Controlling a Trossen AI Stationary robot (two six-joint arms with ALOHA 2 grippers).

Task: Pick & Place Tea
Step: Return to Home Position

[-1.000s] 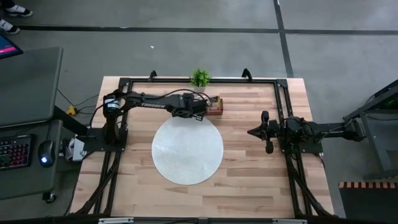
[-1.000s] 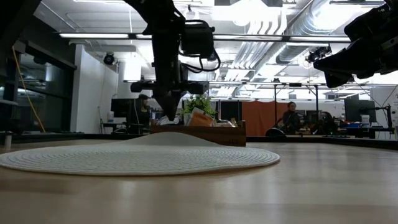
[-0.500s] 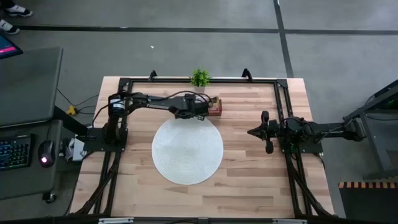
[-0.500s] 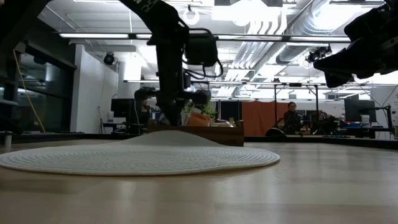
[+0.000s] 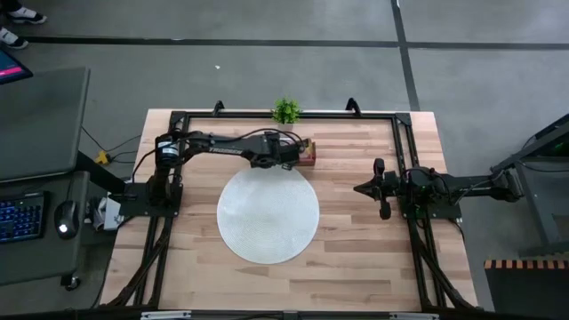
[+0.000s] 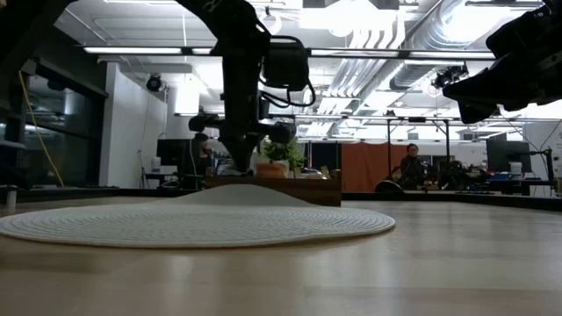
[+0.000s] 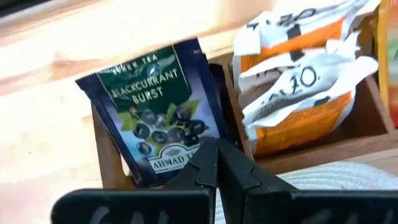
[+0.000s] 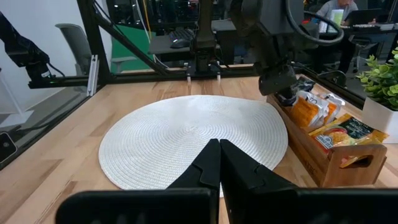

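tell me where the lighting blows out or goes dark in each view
Low view: ceiling lights backlight the left gripper at the brown wooden tray, turning it into a silhouette. Left wrist view: table wood glares pale, yet the dark blue tea sachet is evenly lit. High view: even light, round white woven mat bright; right gripper waits apart.

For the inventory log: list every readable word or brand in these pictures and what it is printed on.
"BLACKCURRANT BURST": dark blue sachet.
"AHMAD": low on that sachet; the rest is unclear.
"ZO": white-and-orange sachets, start of the word hidden.
Line above "BLACKCURRANT", and print on the yellow sachet: too blurred.
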